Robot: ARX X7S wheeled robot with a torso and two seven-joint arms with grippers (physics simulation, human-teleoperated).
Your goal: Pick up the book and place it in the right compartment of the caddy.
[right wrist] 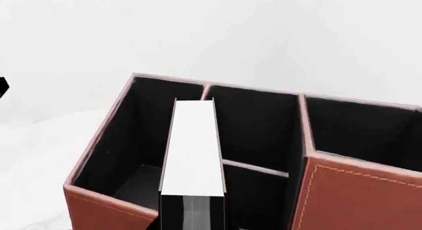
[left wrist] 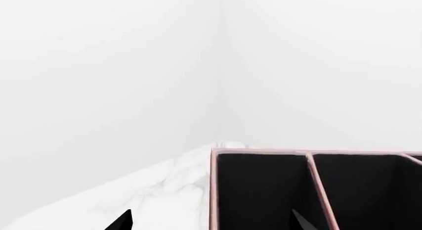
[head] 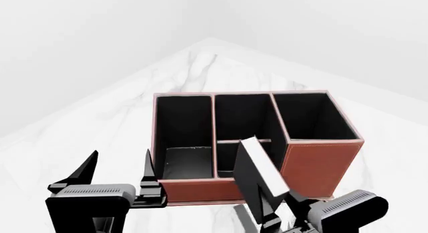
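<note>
Closest to the camera in the head view, lower right, the right gripper is clamped on the bottom end of the book, jaws squeezed onto its black covers. The arm comes up from the bottom right corner and holds the book tilted, top end leaning toward the upper left, white page edges facing up. The book hangs in front of and over the caddy, roughly across the low front wall and the split middle bin, so it's not inside the right compartment at this point. In the right wrist view the book runs straight out over the caddy.

Lower left of the head view, the left gripper sits with its jaws spread wide and nothing between them, just beside the caddy's low-fronted end, fingers pointing up and away.

Further back, the white marble table runs to a corner at the top of the frame.
</note>
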